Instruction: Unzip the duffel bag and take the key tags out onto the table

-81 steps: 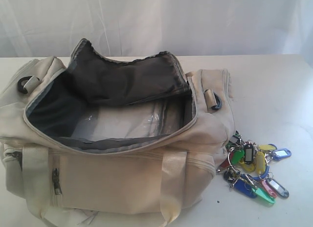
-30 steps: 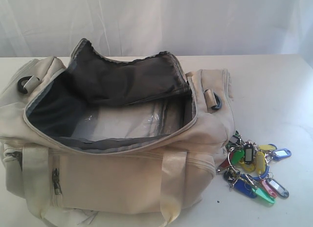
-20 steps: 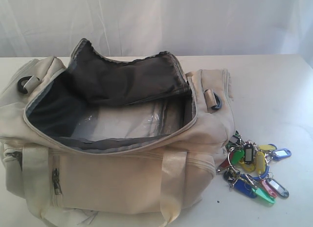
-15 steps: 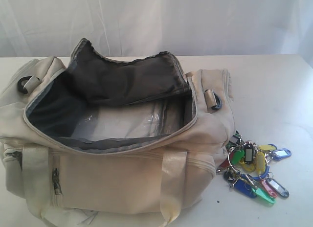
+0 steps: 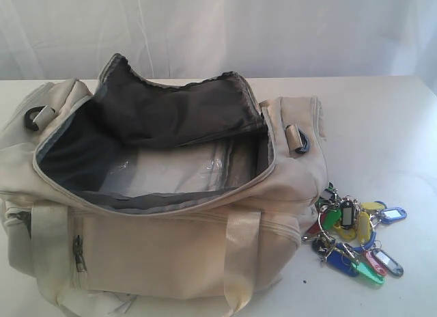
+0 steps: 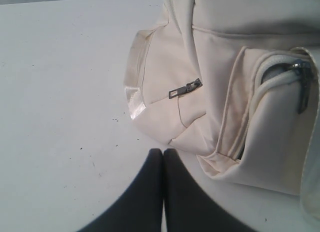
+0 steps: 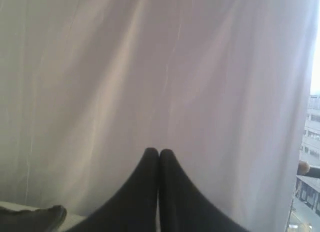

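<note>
Work on this task is looking finished, judging by how things are lying. The key tags (image 5: 355, 235) are resting in a jumbled bunch on the table (image 5: 382, 126), just beside the right end of the duffel bag (image 5: 171, 242). To the left of them the bag is sitting with its main zipper undone and its top gaping, showing dark lining (image 5: 177, 112) and a crinkled clear sheet at the bottom, with no tags showing inside. Neither arm is appearing in the exterior view. The left gripper (image 6: 163, 154) is hovering over bare table near a side pocket (image 6: 270, 122) of the bag, its fingers pressed together and holding nothing. The right gripper (image 7: 159, 154) is likewise pressed together and empty, pointing at the white curtain (image 7: 150, 67) at the back. The next move is probably calling for little more than keeping both arms parked away. If a tag is hiding under the folded lining, a look inside would be needed first. Against the earlier frames nothing is differing: bag, tags and lining are lying exactly where they were.
</note>
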Robot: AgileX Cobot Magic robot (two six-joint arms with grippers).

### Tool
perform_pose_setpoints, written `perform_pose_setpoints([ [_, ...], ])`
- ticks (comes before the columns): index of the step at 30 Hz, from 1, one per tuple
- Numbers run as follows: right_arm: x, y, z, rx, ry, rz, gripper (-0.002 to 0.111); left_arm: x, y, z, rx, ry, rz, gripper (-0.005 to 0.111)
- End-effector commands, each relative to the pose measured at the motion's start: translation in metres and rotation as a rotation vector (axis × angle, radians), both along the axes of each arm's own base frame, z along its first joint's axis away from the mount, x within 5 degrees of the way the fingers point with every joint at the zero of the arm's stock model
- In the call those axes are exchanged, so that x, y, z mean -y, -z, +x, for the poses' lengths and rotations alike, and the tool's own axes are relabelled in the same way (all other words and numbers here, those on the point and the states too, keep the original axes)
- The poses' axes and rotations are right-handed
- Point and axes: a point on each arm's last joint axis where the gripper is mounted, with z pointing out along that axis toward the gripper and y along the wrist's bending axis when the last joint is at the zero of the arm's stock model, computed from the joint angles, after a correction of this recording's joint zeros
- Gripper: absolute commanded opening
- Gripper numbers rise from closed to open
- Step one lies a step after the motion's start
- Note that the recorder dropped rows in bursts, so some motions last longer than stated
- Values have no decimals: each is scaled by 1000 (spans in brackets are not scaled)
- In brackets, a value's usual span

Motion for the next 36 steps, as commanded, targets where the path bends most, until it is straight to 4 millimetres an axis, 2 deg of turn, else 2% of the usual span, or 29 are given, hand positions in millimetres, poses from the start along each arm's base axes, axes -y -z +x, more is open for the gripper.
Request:
perform_pose_setpoints([
  [1, 2, 38, 0, -38, 42, 0, 0, 0, 1, 0, 6, -5, 3, 0],
  [9, 6, 94, -3, -117, 114, 13, 0, 0, 1, 0, 6, -5, 3, 0],
  [12, 9, 120, 0, -293, 133, 102, 0, 0, 1, 0, 6, -5, 3, 0],
  [15, 11, 147, -4, -569, 170, 194, 0, 0, 1, 0, 6, -5, 3, 0],
  [19, 11, 155, -2, -571, 168, 192, 0, 0, 1, 0, 6, -5, 3, 0],
  [36, 7, 153, -1, -557, 121, 154, 0, 0, 1, 0, 6, -5, 3, 0],
])
